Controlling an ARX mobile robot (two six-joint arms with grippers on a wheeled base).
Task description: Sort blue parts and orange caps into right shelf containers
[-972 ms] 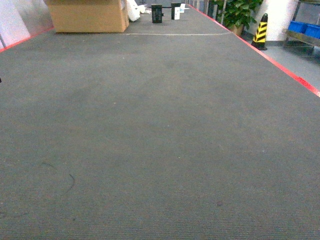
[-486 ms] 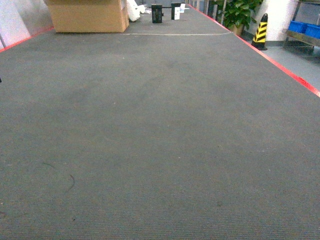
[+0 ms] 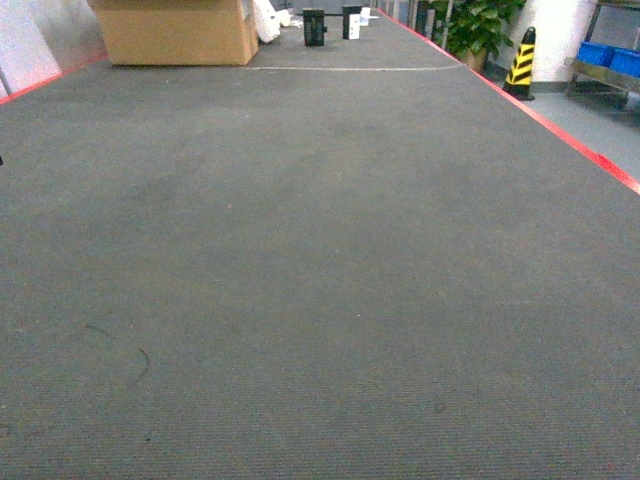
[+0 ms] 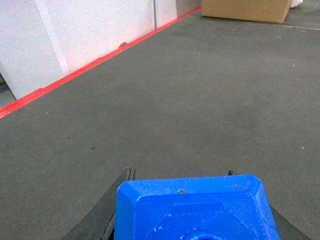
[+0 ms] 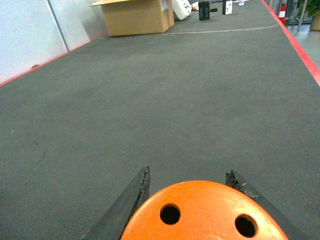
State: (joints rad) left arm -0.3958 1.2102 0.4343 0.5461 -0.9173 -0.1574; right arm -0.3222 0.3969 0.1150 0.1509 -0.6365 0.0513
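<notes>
orange cap (image 5: 205, 212), flat top with round holes facing the wrist camera, sits clamped between the two dark fingers (image 5: 131, 200) of the right end effector (image 5: 192, 220), while the left end effector (image 4: 192, 220) is likewise closed on a blue part (image 4: 192, 207); both loads appear held low and close for transport, judged from the open grey floor (image 3: 320, 250) ahead. outward, the blue shelf containers (image 3: 610, 57) stand well apart at the far right beyond the red floor line (image 3: 560, 130), near a yellow-and-black striped cone (image 3: 521, 64), so delivery is judged not yet begun.
</notes>
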